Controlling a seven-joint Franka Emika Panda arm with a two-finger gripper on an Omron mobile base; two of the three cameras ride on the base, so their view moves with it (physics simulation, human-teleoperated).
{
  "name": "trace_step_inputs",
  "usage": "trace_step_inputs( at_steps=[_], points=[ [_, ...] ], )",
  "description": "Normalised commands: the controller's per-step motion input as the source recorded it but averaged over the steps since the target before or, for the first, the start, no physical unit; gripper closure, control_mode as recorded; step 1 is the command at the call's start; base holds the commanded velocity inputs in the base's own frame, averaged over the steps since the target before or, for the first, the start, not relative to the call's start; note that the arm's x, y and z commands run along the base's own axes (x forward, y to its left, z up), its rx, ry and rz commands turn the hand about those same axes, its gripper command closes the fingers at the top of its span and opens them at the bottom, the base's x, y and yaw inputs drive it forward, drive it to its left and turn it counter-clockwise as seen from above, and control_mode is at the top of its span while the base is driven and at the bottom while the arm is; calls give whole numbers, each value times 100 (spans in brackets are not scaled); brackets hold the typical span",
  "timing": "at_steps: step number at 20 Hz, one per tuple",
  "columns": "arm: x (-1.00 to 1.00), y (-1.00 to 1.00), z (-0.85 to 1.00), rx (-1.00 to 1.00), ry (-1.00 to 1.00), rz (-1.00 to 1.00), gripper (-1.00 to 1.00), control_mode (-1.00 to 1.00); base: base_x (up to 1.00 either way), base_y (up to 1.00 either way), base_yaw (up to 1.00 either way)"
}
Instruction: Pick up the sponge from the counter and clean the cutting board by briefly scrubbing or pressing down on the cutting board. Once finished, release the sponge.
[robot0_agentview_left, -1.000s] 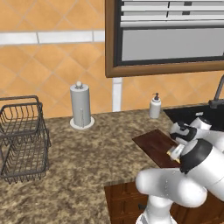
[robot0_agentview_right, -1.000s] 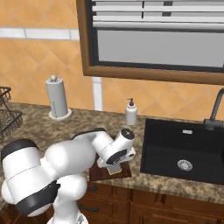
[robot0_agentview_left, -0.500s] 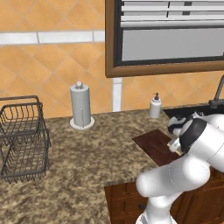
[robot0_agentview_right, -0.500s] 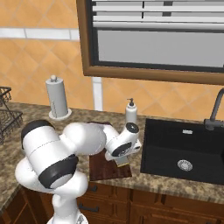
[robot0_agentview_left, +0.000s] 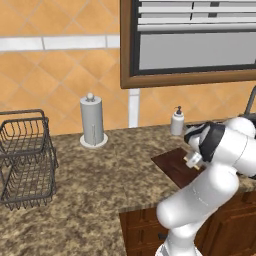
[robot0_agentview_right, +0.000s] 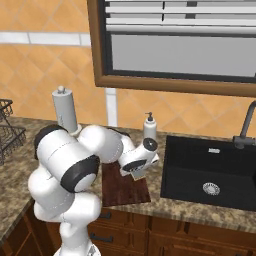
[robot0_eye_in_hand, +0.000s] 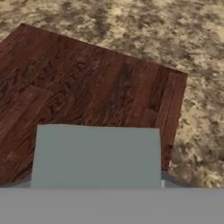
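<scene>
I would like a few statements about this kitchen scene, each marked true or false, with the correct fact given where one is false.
1. The sponge is over the cutting board. True.
2. The cutting board lies inside the sink. False: it lies on the counter, left of the sink.
3. A soap bottle stands by the wall behind the board. True.
4. The wire basket holds the sponge. False: the sponge is at the gripper, above the board.
5. The paper towel roll lies on its side. False: it stands upright.
</scene>
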Motion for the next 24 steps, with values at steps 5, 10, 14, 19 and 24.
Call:
trace_step_inputs(
  at_steps=[5, 10, 14, 19, 24],
  points=[
    [75, 35, -11, 0, 1, -2, 100, -100, 0, 0, 0],
    [76, 35, -7, 0, 6, -4, 100, -100, 0, 0, 0],
    [46, 39, -11, 1, 1, 0, 100, -100, 0, 0, 0],
    [4, 69, -20, 15, 9, 1, 100, -100, 0, 0, 0],
    [-47, 84, 6, 2, -1, 1, 100, -100, 0, 0, 0]
  ],
)
